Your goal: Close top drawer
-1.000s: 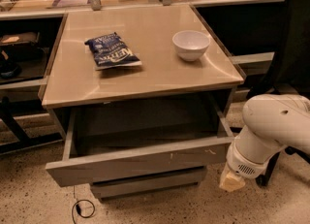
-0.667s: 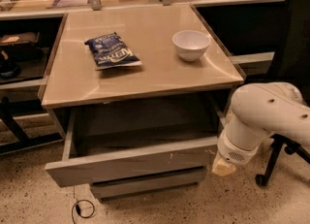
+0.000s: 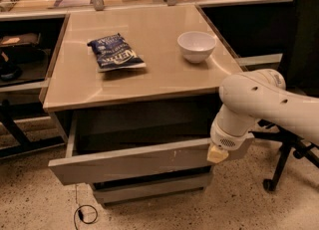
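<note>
From the camera view, my hand (image 3: pixel 218 153) sits low on the right, at the right end of the top drawer's (image 3: pixel 134 162) front panel, its pale yellowish tip against the grey face. Whether the hand is apart or together I cannot tell, since my white arm (image 3: pixel 259 102) covers most of it from above.

The top drawer stands pulled out partway from under the worktop (image 3: pixel 149 82). Its flat grey front slants a little, the left end lower in the picture, and a few small white scuffs show near the middle. Behind the panel the box is open and dark inside.

Below it a narrower lower drawer front (image 3: pixel 149 188) sits further back.

On the worktop lie a blue chip bag (image 3: pixel 115 52) towards the left and a white bowl (image 3: pixel 196 46) towards the right, well apart.

A black chair (image 3: pixel 286 162) stands just beyond my arm on the right. A thin cable (image 3: pixel 84 214) loops on the speckled floor (image 3: pixel 30 204) beneath the drawer's left end.
</note>
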